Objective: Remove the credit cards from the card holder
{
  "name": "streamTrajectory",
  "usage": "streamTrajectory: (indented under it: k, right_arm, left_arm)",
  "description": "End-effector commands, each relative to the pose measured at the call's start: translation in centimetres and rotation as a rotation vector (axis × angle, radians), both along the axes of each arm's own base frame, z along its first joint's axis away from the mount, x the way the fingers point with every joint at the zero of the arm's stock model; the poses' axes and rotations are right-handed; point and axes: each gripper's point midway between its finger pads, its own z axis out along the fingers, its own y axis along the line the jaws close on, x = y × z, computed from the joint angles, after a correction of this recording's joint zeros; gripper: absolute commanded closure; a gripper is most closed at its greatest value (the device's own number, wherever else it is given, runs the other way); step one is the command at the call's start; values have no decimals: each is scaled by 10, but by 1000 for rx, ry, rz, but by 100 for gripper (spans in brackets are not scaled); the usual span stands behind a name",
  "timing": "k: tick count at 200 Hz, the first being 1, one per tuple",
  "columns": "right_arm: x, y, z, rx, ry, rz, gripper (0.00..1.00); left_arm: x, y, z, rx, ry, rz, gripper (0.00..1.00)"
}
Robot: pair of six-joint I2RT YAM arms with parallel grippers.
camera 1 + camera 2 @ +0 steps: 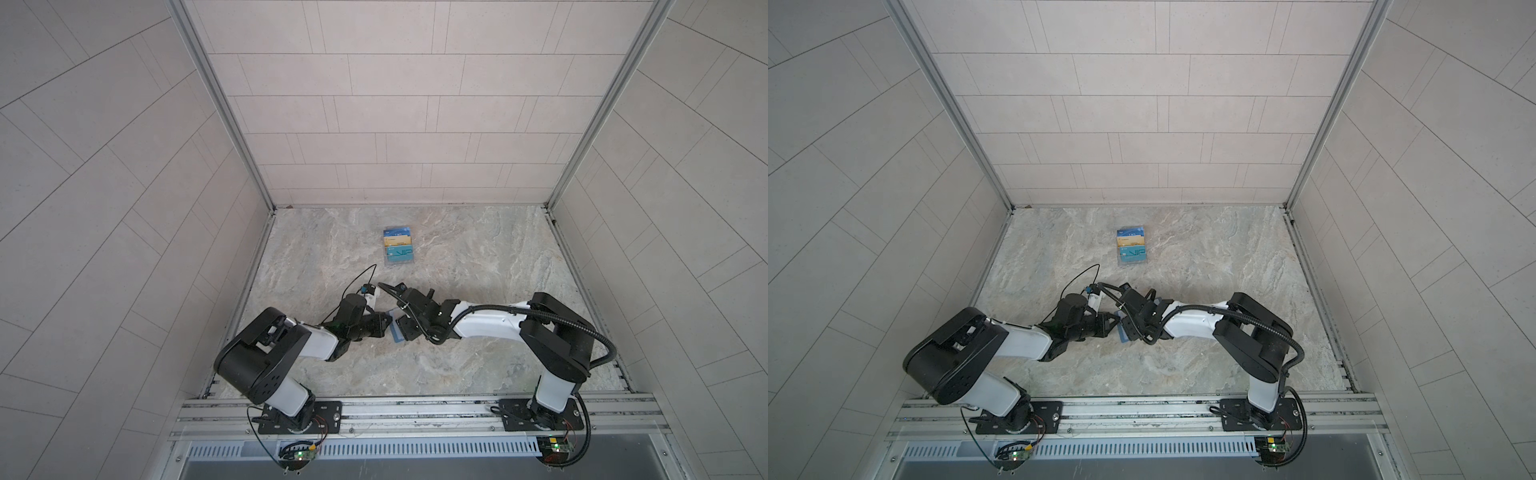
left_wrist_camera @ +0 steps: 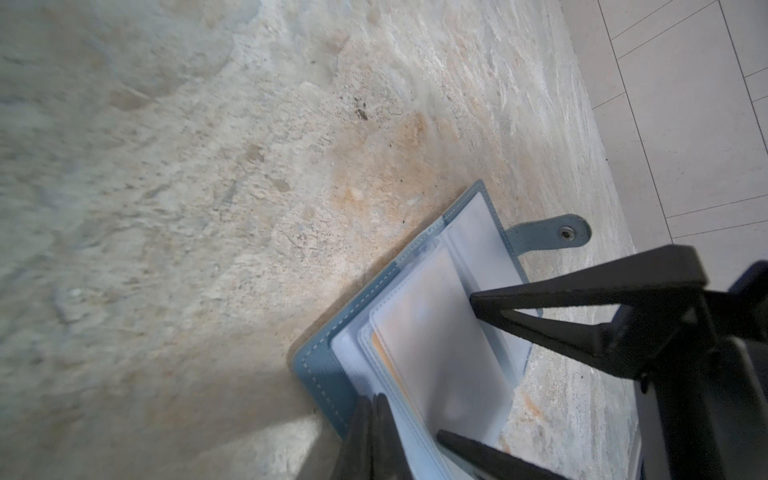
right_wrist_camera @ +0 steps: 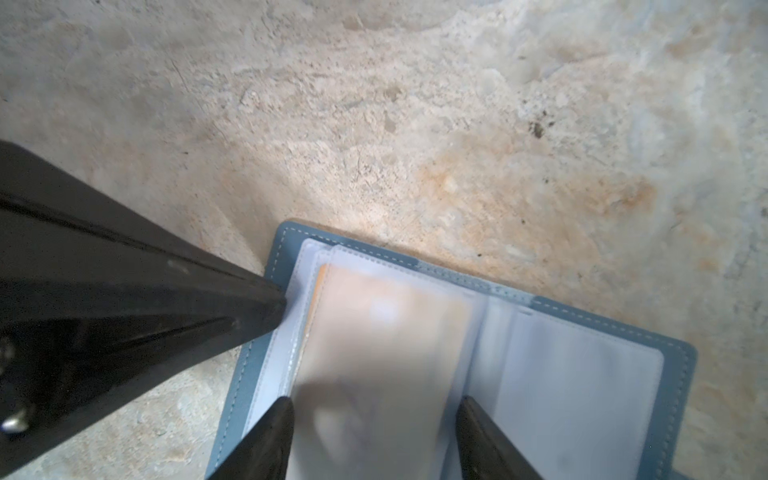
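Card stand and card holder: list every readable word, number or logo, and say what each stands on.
"VIP": on the teal card at the front of the clear stand.
Gold card and dark blue card behind it: print too small to read.
Orange card in the card holder: blurred, nothing readable.

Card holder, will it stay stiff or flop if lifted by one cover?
Likely floppy: the card holder lies open and its clear sleeves fan up loosely. Thin, so probably light; it may slide unless the left hand pins it.
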Motion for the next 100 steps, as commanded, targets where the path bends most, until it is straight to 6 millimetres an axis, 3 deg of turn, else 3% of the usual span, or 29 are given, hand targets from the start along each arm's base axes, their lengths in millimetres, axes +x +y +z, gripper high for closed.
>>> streamTrajectory:
  k: [1,35,70,100]
  right_arm:
    - [-1,-4,-6,-49,-13,-18,36]
    - [-2,1,4,-59,-50,4,35]
    - [-2,5,0,-74,-52,7,36]
    - [-1,0,-5,-104,-53,-10,44]
  left_arm:
    - [-9,7,-14,31,36,8,100]
    - [-11,10,-19,48,40,13,100]
    - [-11,9,-21,35,44,13,100]
    - [-13,10,-25,47,50,9,100]
